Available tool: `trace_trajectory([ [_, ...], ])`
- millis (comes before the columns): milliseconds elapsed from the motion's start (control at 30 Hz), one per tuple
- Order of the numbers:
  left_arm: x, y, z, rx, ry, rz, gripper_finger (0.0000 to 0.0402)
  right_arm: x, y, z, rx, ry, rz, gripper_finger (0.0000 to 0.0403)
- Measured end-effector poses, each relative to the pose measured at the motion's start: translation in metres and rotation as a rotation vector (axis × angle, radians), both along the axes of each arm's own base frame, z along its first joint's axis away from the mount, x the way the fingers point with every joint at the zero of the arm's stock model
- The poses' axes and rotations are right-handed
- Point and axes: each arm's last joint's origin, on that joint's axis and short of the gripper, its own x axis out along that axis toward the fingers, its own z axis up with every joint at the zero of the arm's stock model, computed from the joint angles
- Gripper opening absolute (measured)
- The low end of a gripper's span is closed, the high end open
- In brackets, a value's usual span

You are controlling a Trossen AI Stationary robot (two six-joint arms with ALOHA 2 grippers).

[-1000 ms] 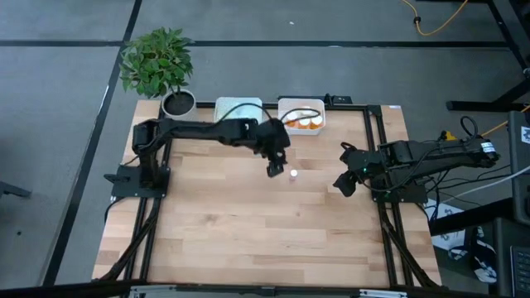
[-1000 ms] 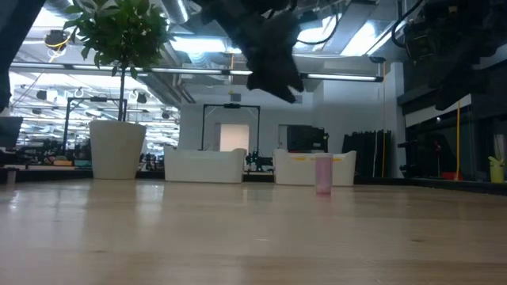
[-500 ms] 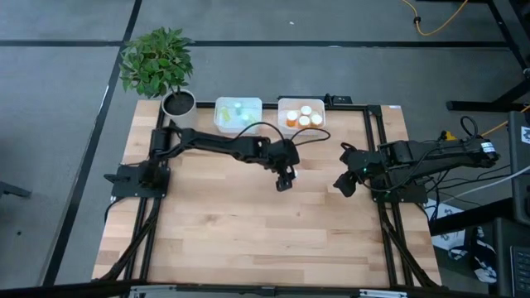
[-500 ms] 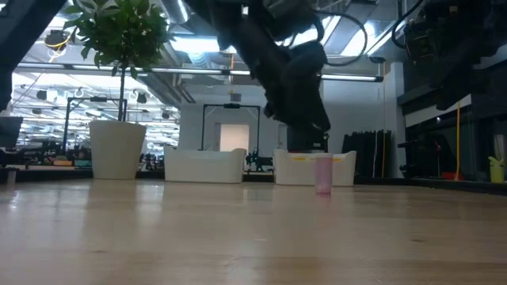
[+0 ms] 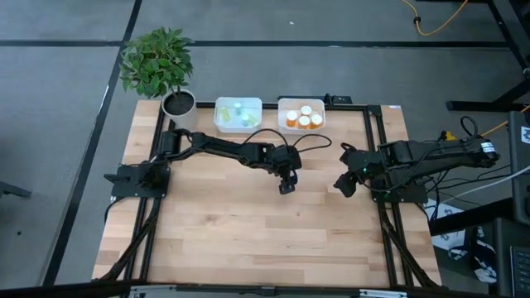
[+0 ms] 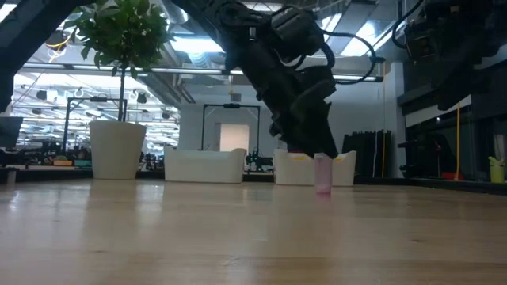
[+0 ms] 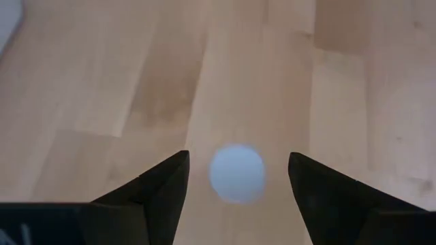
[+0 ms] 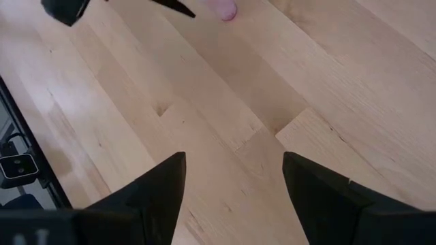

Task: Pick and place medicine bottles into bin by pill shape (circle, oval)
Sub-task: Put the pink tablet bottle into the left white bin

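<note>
Left gripper (image 5: 286, 184) was mid-table with its jaws spread wide and nothing between them, sitting directly over the last loose bottle (image 7: 236, 172). In the left wrist view the round white cap sat centred in the gap between the two fingers (image 7: 160, 194), clear of both, so the bottle lay straight along the approach line with no sideways offset to correct. The low view showed the bottle (image 6: 323, 174) standing upright on the table (image 5: 248, 223), pinkish body, long axis vertical, with the gripper (image 6: 313, 146) just above and beside its top; I couldn't tell from that view whether anything touched yet. My read: the next move was a straight drop, then close across the body below the cap. The left arm was clearly the nearer one. Right gripper (image 8: 231, 197) was parked at the table's right edge (image 5: 346, 184), well apart from the bottle, jaws partly apart and empty, looking across bare wood with the bottle (image 8: 227, 9) far off. Beyond, at the far edge, sat two white bins: the left bin (image 5: 238, 115) with pale bottles and the right bin (image 5: 301, 116) with orange ones, and past those the plant pot (image 5: 178, 103) at the far left corner.
</note>
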Motion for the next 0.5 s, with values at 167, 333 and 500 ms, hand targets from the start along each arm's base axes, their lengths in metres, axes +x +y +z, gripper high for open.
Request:
trace_trajectory([
  [167, 0.0011, 0.0013, 0.0006, 0.009, -0.014, 0.009, 0.0238, -0.0001, 0.0, -0.0001, -0.001, 0.001, 0.001, 0.0247],
  [333, -0.0008, 0.0007, -0.0012, 0.022, 0.015, -0.014, 0.0207, -0.0002, 0.0, -0.0001, -0.003, 0.002, 0.003, 0.0247],
  [500, -0.0001, 0.0006, -0.0004, 0.023, 0.004, -0.013, 0.0176, -0.0002, 0.0, -0.0001, -0.004, 0.001, 0.004, 0.0247],
])
